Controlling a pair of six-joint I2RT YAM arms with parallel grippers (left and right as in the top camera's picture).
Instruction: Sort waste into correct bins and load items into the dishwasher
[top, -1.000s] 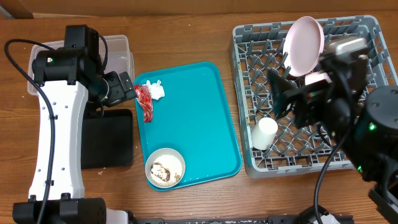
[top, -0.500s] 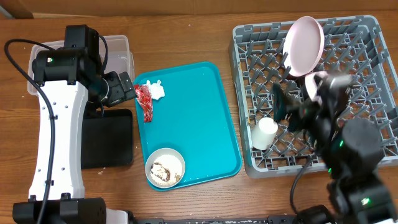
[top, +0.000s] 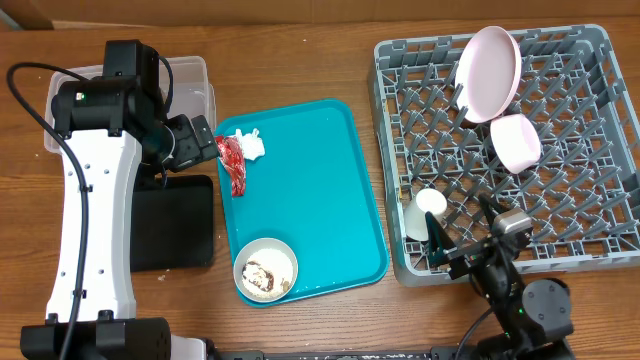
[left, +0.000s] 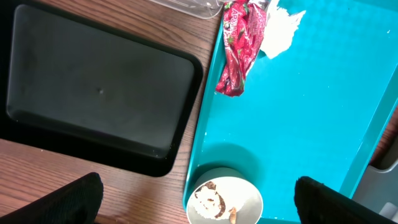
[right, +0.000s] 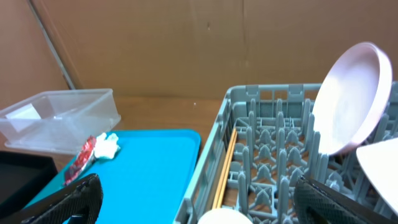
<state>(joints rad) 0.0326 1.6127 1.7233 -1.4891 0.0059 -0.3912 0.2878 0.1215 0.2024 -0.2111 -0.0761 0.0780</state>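
Between both pairs of wide, empty jaws is only air: the left gripper hovers beside the red wrapper, likely to bin it. The right gripper sits low by the dish rack, where the plate leans on pegs.

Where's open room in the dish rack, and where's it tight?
Free in the dish rack: the left-middle pegs, between the pink plate above and the white cup below, and the right side past the pink bowl. Crowded: the upper middle, where plate and bowl sit close, and the near edge under the right arm.
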